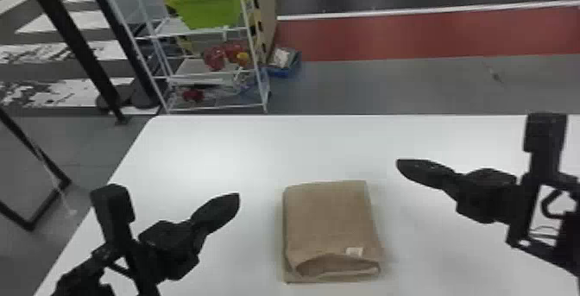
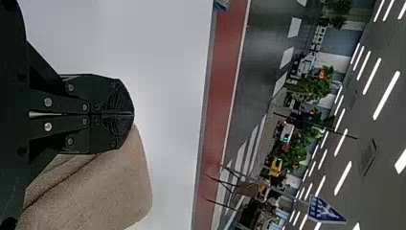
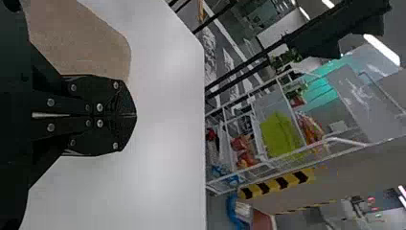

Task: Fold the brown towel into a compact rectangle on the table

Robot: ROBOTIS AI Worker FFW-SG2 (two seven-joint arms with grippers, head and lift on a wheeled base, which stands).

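Brown towel, between left tool and right tool

Lab-like hall: rack, road-marked floor, strip lights.

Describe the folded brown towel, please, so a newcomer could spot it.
On the broad white table, between the black left gripper and black right gripper, lies the roughly rectangular brown towel. Unlike them, it is cloth, with a small pale label near its open fold.

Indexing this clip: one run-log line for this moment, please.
brown towel folded rectangular on table, near edge gaping | left gripper: jaws shut, empty | right gripper: jaws shut, empty | both clear of towel
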